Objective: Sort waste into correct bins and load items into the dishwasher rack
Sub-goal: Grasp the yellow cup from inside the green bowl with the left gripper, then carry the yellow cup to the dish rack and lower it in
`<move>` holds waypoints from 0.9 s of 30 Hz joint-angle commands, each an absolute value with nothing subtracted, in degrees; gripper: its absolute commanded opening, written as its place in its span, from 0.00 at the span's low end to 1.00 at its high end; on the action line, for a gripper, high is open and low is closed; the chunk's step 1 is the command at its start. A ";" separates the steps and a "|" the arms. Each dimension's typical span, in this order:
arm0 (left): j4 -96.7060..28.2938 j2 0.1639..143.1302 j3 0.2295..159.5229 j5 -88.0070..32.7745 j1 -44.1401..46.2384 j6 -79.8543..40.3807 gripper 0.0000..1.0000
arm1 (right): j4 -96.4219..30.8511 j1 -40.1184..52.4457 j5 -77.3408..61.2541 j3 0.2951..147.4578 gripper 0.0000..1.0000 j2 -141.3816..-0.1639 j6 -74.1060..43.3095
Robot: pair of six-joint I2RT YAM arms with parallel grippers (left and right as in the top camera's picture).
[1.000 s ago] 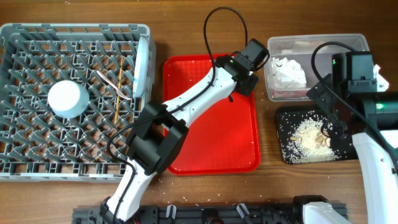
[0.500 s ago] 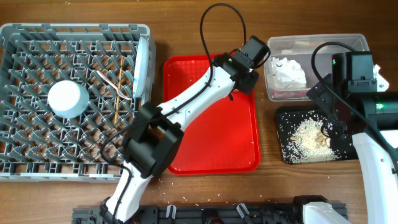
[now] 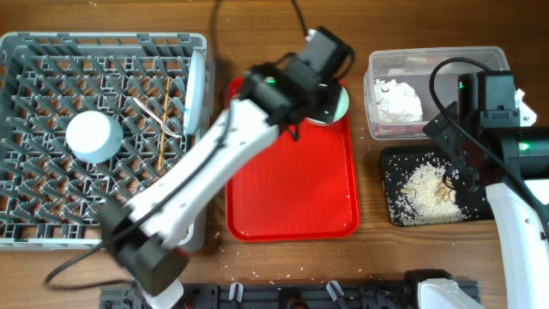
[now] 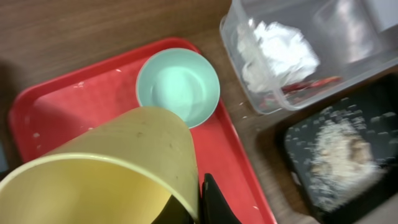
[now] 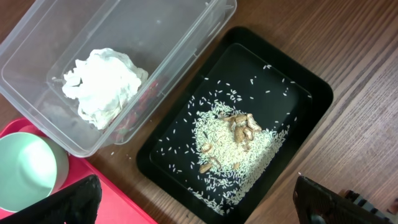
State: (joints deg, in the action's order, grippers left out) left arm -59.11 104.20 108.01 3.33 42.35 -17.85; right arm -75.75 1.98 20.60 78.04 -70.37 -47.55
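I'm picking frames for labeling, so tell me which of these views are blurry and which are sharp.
Overhead: the left arm is smeared by motion, the dishwasher rack crisp. Left wrist: the yellow cup looms soft in the foreground, and the black tray is streaked. Right wrist: sharp, single rice grains readable.

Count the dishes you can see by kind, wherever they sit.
Bowls: 2
Plate: 1
Cup: 1
Total: 4
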 commanded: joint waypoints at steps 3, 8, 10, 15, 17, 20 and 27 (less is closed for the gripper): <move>-63.42 89.78 108.77 -7.70 32.88 -20.18 0.04 | -75.66 1.80 20.51 78.30 1.00 -69.91 -48.05; -69.97 82.87 108.77 -13.82 17.26 -20.18 0.04 | -75.66 1.80 20.49 78.30 1.00 -69.91 -48.03; -71.96 82.08 108.77 -17.76 10.61 -20.16 0.04 | -75.66 1.80 20.51 78.30 1.00 -69.91 -48.05; -76.93 83.22 108.75 -30.87 -7.99 -19.68 0.04 | -75.66 1.80 20.51 78.30 1.00 -69.91 -48.03; -77.95 83.66 108.75 -36.21 -13.34 -16.62 0.04 | -75.66 1.80 20.51 78.30 1.00 -69.91 -48.03; -79.61 84.07 108.25 -45.43 -22.35 -11.66 0.04 | -75.66 1.80 20.51 78.30 1.00 -69.91 -48.05; -78.61 84.42 98.00 -59.35 -38.39 -7.16 0.04 | -75.66 1.80 20.51 78.30 1.00 -69.91 -48.03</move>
State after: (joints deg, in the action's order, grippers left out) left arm -79.35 83.81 103.83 -48.82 -32.16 -10.98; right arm -75.77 1.98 20.60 78.04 -70.37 -47.57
